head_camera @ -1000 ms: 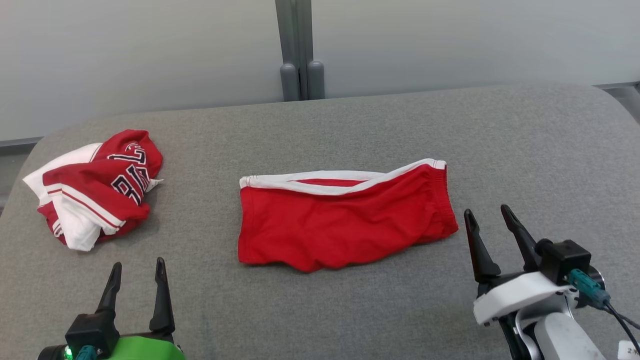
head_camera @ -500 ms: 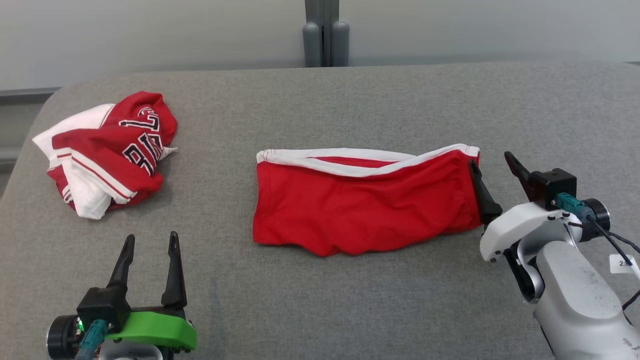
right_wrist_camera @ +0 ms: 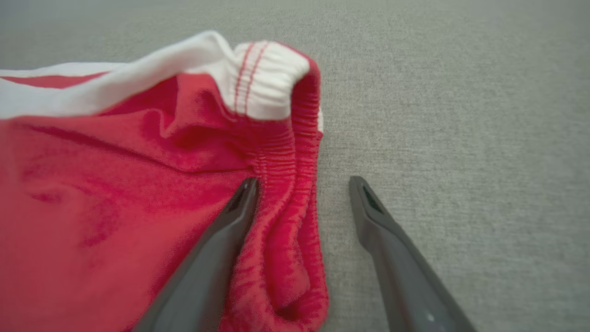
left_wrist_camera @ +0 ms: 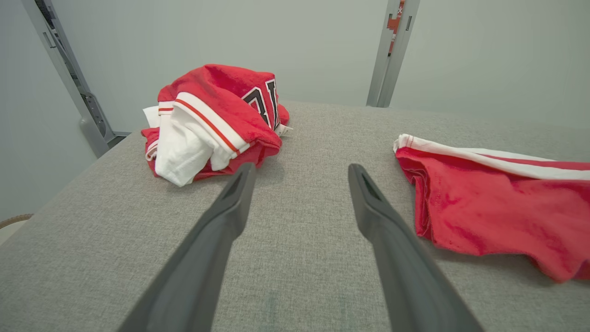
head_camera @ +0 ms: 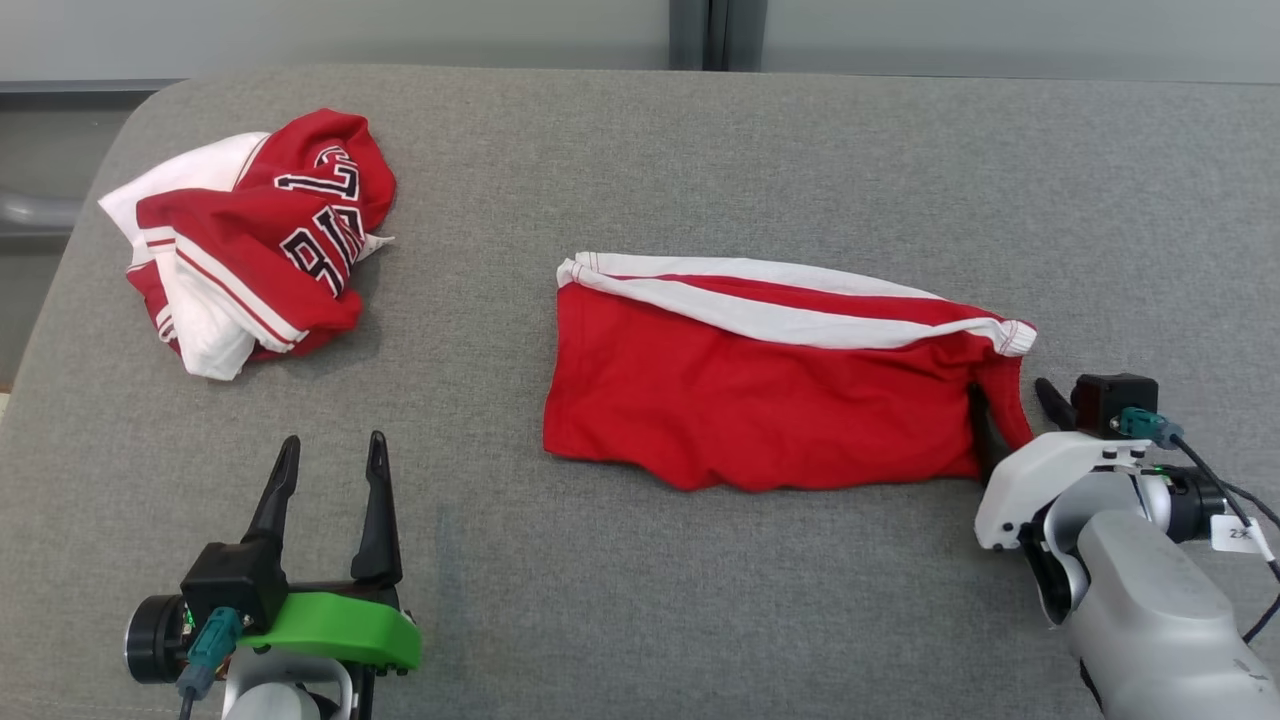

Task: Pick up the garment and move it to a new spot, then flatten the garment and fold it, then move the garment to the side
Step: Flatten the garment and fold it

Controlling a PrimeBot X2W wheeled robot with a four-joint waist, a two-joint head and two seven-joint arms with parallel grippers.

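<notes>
Red shorts (head_camera: 760,400) spread flat near the middle of the grey padded tabletop (head_camera: 700,140), white stripe along the far edge, elastic waistband end pointing right. Right gripper (head_camera: 1008,392) at that waistband end, jaws parted and not clamped: bunched red elastic standing in the gap, inner finger (right_wrist_camera: 214,249) lying against the red cloth, outer finger over bare grey fabric just beside the hem. Unclear whether the inner fingertip presses the cloth or merely touches it; in the head view part of that finger tucked behind a raised fold of waistband. Right wrist view soft and blurred up close, stitching readable only on the white band. Left gripper (head_camera: 330,455) well apart from the shorts, jaws spread, nothing between them, well above bare tabletop. Shorts' far end cut off by the frame edge in the left wrist view. Crumpled red-and-white jersey (head_camera: 250,240) at the far left corner, black lettering folded over and unreadable.
</notes>
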